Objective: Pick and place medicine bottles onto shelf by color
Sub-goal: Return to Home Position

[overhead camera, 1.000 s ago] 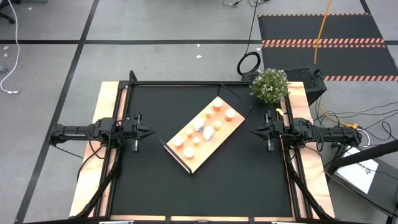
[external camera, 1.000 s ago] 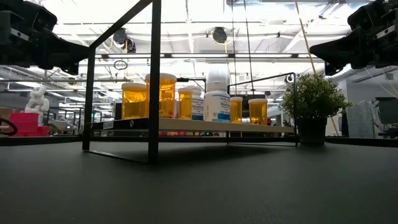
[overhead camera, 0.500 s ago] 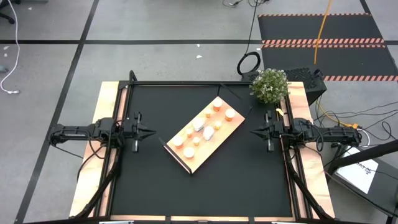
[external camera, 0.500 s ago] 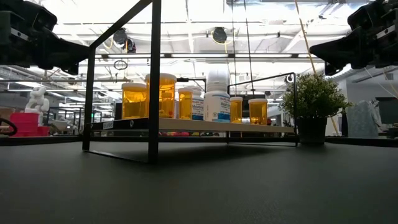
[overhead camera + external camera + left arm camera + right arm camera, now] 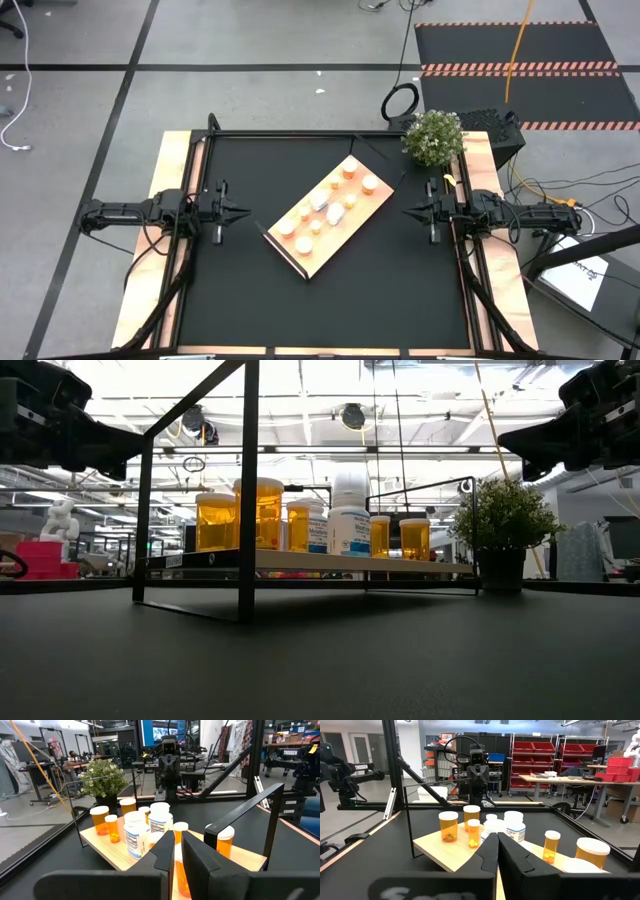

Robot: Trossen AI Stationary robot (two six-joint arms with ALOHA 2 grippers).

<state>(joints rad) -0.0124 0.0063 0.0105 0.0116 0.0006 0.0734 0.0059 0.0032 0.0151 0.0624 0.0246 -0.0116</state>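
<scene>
The shelf is a light-wood board on a black frame, lying slantwise at the middle of the black mat. Several orange bottles with white caps and white bottles stand upright on it; they also show in the low view. My left gripper hovers shut to the left of the shelf, pointing at it. My right gripper hovers shut to the right of the shelf, pointing at it. Both are empty and above the mat.
A small potted plant stands at the far right corner of the mat. The shelf's thin black frame posts rise above the board. Bare black mat lies between the shelf and the near edge.
</scene>
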